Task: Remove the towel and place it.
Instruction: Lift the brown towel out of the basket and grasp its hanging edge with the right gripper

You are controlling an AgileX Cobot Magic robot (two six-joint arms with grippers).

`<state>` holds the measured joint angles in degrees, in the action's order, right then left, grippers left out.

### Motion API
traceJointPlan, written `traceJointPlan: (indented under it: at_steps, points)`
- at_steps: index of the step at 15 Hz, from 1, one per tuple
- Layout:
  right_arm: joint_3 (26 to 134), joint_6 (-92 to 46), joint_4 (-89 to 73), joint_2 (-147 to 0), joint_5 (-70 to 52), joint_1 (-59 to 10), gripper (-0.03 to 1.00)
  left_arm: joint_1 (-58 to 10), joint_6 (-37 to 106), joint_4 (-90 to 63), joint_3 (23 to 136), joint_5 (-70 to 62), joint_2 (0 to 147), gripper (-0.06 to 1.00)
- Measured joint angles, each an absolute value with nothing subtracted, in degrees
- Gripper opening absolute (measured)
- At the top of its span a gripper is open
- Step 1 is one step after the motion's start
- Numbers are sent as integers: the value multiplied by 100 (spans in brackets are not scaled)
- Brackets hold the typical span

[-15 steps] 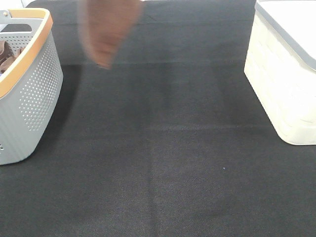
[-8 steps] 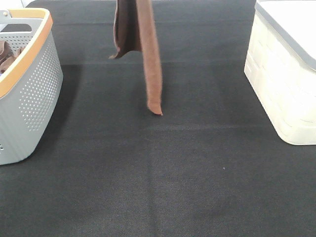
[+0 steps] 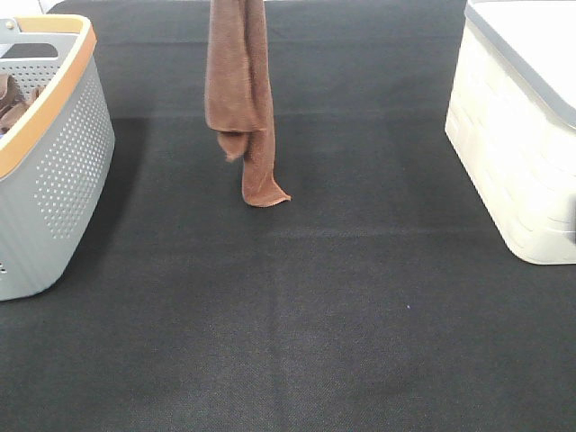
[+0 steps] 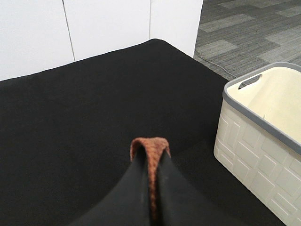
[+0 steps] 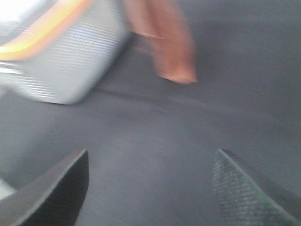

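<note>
Exterior high view has the towel hanging in one long, narrow bunch. Its long axis is upright, and its upper end runs out past the top edge of the picture. Its lower end points down and touches the table, with the last bit curled flat toward the right of that view. A shorter fold hangs beside the main strip and ends above the table.

The towel hangs over the far half of the table, between the two containers and nearer the left one, touching neither. The grey perforated basket with an orange rim stands at the left edge. The cream bin with a grey rim stands at the right edge. Bare black table lies open between them and across the whole near half.

The left pincer is clamped on the towel. Its two dark fingers are pressed together, and a small loop of reddish-brown cloth sticks out past their tips. The right pincer has its fingers wide apart and grips nothing. It is well above the table, and its blurred view faces the towel's lower end and the basket.

Count: one towel, one other bunched brown cloth inside the basket, two containers, two pincers.
</note>
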<state>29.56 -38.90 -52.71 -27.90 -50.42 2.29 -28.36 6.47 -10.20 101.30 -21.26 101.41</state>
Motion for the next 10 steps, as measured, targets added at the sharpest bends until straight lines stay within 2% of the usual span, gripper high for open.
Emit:
traceJointPlan:
  at_steps: [3, 5, 6, 9, 10]
  points:
    - [3214, -5867, -6486, -3999, -5231, 229, 62, -2836, 647, -1134, 10130, -2126, 10141, 0]
    - [3552, -6371, -6612, -4796, -5294, -126, 58, -2836, 647, -1169, 10130, -2126, 10141, 0]
    - [3730, -6618, -6600, -5139, -5139, -527, 58, -2836, 647, -1175, 10130, -2120, 10141, 0]
    - [4452, -6875, -5947, -6205, -3432, -2636, 57, -2836, 647, -1209, 10130, -2086, 10141, 0]
    - [4549, -6904, -5879, -6452, -2922, -3060, 57, -2836, 647, -1232, 10130, -2057, 10141, 0]
